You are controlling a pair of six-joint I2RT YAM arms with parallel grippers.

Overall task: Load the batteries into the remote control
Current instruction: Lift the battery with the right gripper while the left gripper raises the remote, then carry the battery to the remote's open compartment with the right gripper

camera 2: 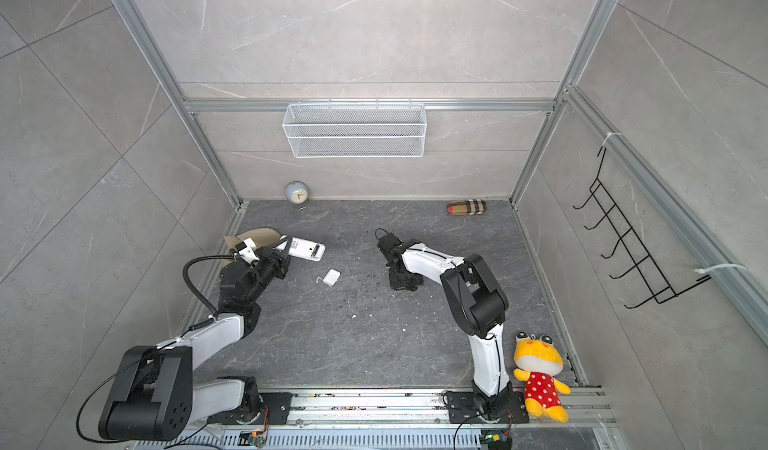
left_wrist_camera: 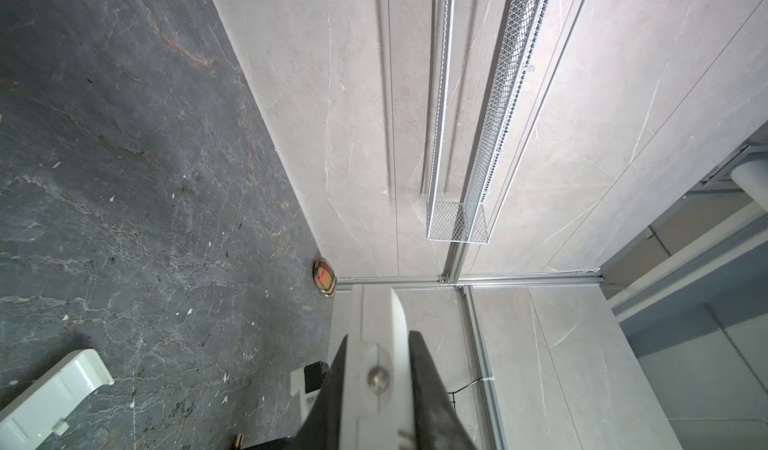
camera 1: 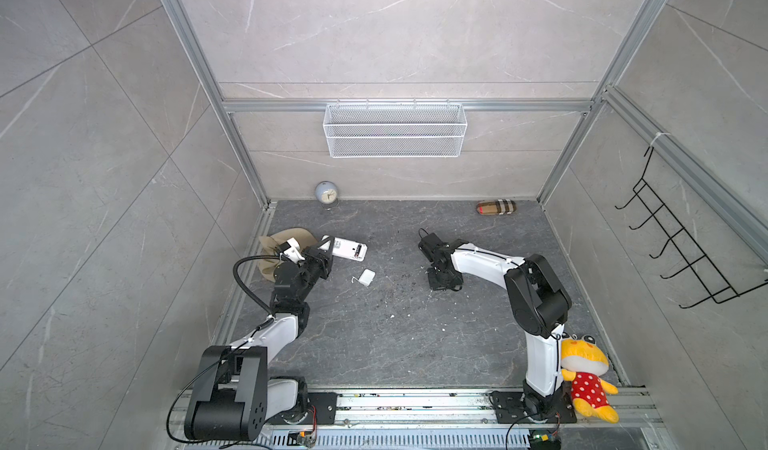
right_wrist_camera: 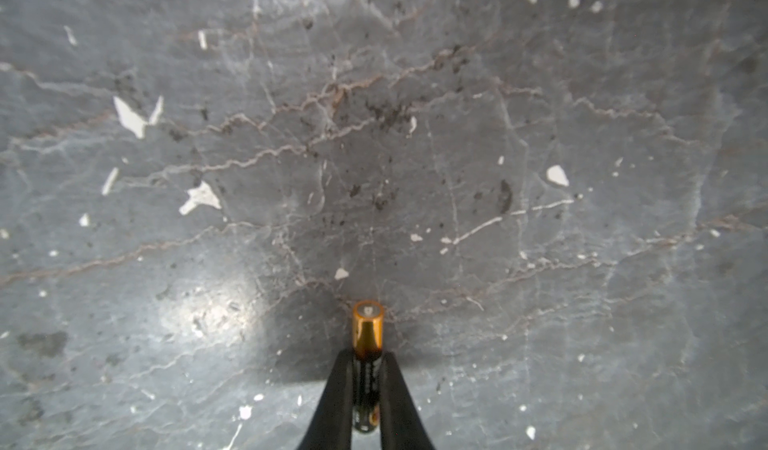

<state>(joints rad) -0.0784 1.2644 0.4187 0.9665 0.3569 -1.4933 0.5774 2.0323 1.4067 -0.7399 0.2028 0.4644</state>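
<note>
Desk (camera 1: 374, 344) is dark grey stone-look with pale veins, and it has white chips and dark crumbs all over it.

The remote (camera 1: 347, 249) is a flat white plastic oblong at the far left of the desk. The left tool (camera 1: 327, 247) is clamped on one end of it. In the left wrist view the two black fingers (left_wrist_camera: 428, 385) pinch the thin white edge. The remote's long axis runs roughly left to right in both top views. Its free end points toward the middle of the desk, and there's an open bay there with something small and dark inside. It's too tiny to say more. The remote is held well above the desk.

The left arm is folded up tight, with the elbow bent and the wrist rolled over toward the remote.

The cover (camera 1: 366, 278), a small white curved plate, lies flat on the desk near the remote, not touching it.

The right arm stands tall at the shoulder with its white forearm reaching in toward the centre. Its wrist is bent so the right tool (right_wrist_camera: 368, 358) points down at the desk. That tool is clamped on a battery (right_wrist_camera: 368, 327), a slim, glossy black cylinder with a shiny copper end. The battery sits across the fingers, copper end tipped up toward the camera.
</note>
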